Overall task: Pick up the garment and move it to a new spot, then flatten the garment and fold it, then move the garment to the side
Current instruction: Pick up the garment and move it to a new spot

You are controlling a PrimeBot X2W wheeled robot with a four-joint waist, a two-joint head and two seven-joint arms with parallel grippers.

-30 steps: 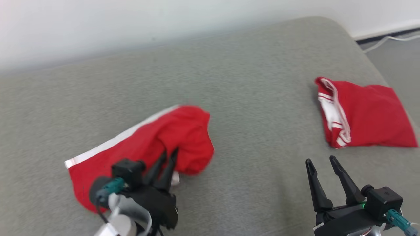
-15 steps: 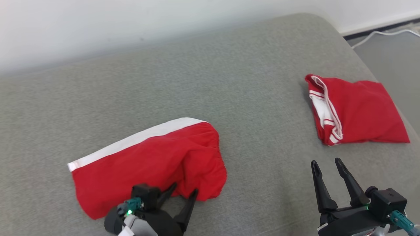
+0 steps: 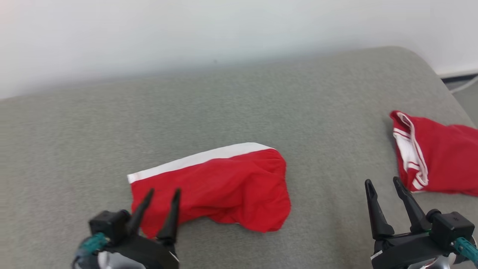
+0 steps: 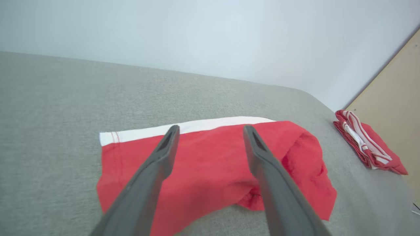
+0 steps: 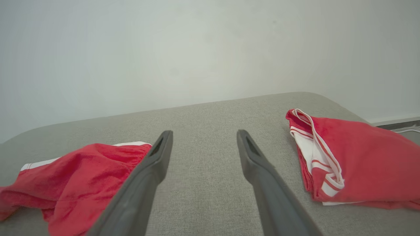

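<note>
Lying rumpled on the gray cushion [image 3: 261, 104], the red shorts [image 3: 224, 186] seem far from done; left claw [image 3: 164, 191] and right claw [image 3: 382, 181] both gape empty, so flattening, folding and moving aside remain.

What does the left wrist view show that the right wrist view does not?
Left wrist view: the left tool, open, pointing at the red garment with the white band; a beige surface at the right edge. Right wrist view: the right tool, open, over bare grey cushion; a dark strip at the wall's foot. Both: that garment, the second red garment to its right, the cushion, the pale wall.
</note>
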